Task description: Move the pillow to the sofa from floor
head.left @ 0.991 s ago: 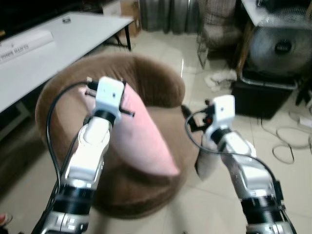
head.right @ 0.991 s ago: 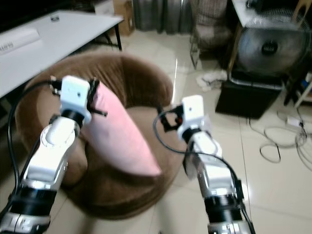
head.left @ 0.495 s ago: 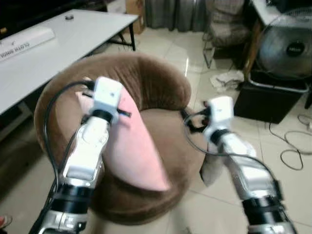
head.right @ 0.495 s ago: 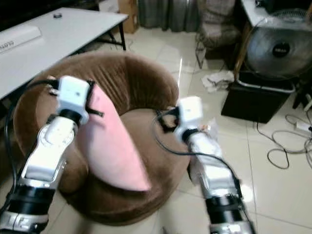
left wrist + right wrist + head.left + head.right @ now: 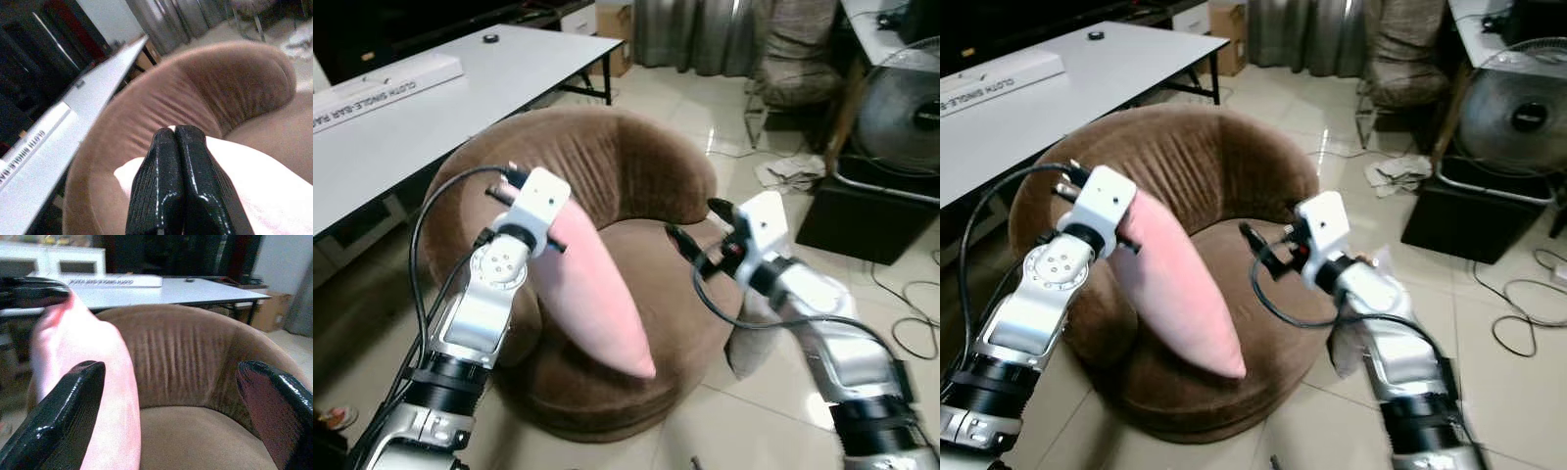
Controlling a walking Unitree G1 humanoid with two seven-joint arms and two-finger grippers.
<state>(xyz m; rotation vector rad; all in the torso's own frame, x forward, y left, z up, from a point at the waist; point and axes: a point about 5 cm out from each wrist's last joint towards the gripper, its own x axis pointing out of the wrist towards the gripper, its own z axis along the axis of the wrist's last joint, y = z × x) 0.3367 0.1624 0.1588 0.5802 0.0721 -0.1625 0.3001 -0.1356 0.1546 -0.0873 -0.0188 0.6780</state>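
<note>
A pink pillow [image 5: 592, 294] hangs tilted over the seat of a round brown sofa [image 5: 636, 166], its lower corner near the seat's front edge. My left gripper [image 5: 175, 134] is shut on the pillow's top corner, up by the sofa's left arm [image 5: 1072, 181]. My right gripper [image 5: 697, 223] is open over the right side of the seat, apart from the pillow, with nothing between its fingers [image 5: 58, 416]. In the right wrist view the pillow [image 5: 93, 362] stands before the sofa's backrest.
A white table [image 5: 431, 108] with a long white box [image 5: 382, 88] stands to the left of the sofa. On the right are a fan [image 5: 901, 117], a black crate [image 5: 862, 215], a cloth [image 5: 788, 171] and loose cables [image 5: 911, 333] on the tiled floor.
The camera has shifted. The pillow now hangs more upright from my left gripper. My right arm has reached forward over the seat.
</note>
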